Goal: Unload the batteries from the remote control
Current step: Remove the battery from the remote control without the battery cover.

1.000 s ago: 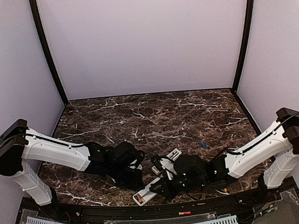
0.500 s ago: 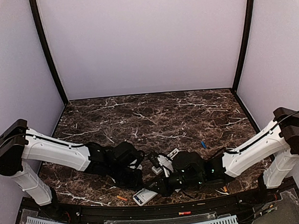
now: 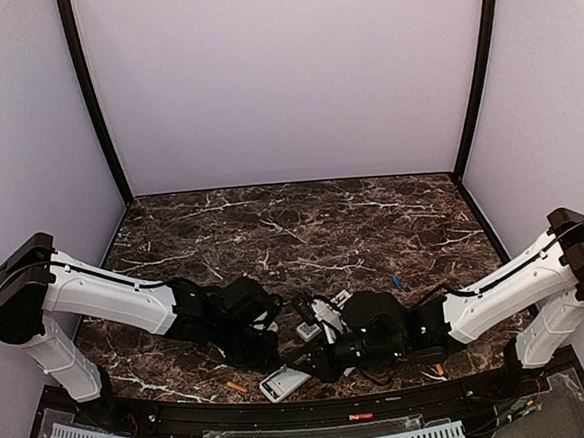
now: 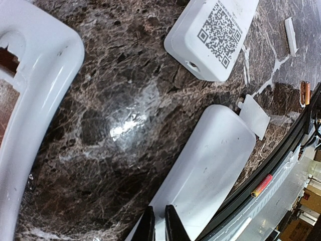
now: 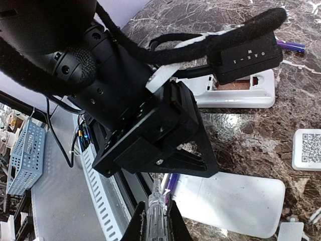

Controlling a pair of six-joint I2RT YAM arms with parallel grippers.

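A white remote [image 3: 285,382] lies near the table's front edge, also in the left wrist view [image 4: 210,160] and the right wrist view [image 5: 235,201]. My left gripper [image 4: 159,226] is shut, its tips on the remote's near end. My right gripper [image 5: 158,223] is shut on a clear plastic tool [image 5: 156,208], whose tip points at the remote's end beside a purple piece [image 5: 170,187]. An orange battery [image 3: 237,387] lies on the table left of the remote. More orange batteries [image 4: 304,93] and a blue one [image 3: 397,283] lie further right.
A second remote [image 5: 241,90] with an open, empty compartment lies behind the left gripper. A white box with a QR code [image 4: 215,30] and flat white covers [image 4: 254,116] lie nearby. A red-orange battery [image 4: 262,185] sits in the front rail.
An orange battery that sat in the remote's open compartment one second ago now lies on the table to its left. The remote has shifted slightly; the right gripper has edged up.
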